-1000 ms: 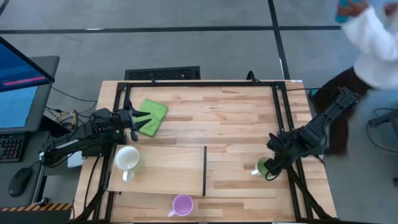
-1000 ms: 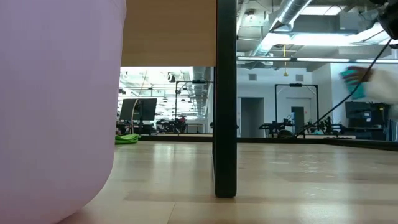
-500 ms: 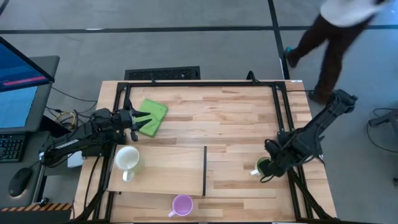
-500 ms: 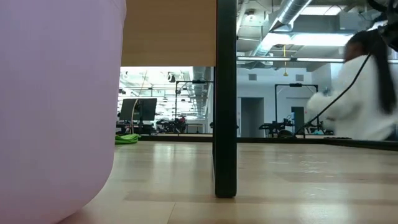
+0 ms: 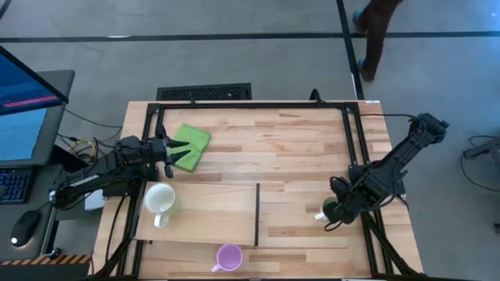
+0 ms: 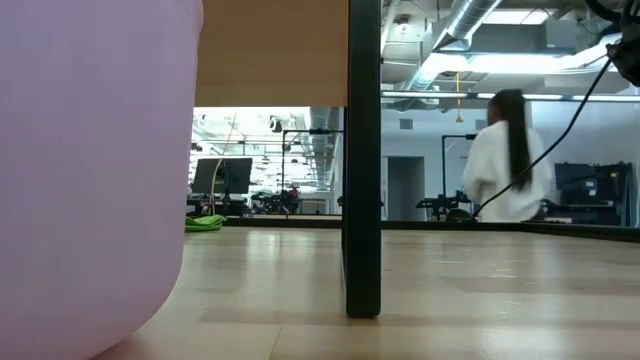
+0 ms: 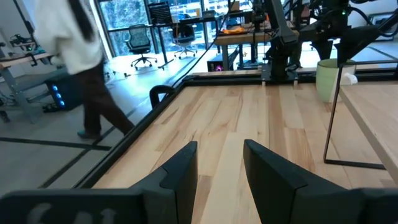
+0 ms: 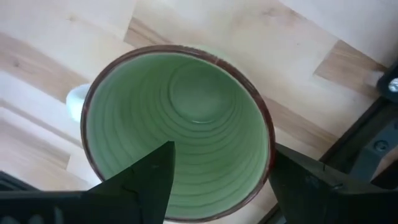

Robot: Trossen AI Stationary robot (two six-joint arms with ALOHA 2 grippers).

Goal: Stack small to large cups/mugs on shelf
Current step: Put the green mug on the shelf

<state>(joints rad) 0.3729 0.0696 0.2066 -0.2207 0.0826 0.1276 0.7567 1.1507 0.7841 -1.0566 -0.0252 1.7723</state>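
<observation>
Counter point(image 5: 297, 148): shelf point(image 5: 211, 215) lies left-near w/ white mug point(image 5: 160, 199) on it. Green mug point(image 8: 177, 127) upright at right side, directly below right gripper point(image 8: 217, 180), fingers spread astride its rim, not clenched. Left gripper point(image 7: 221, 165) released, waits far-left; right arm far nearer.

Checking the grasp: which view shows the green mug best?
Right wrist view: the green mug fills it, seen from above, open right gripper straddling the rim. High view shows it small under the gripper; left wrist, far off; low view, not at all.
</observation>
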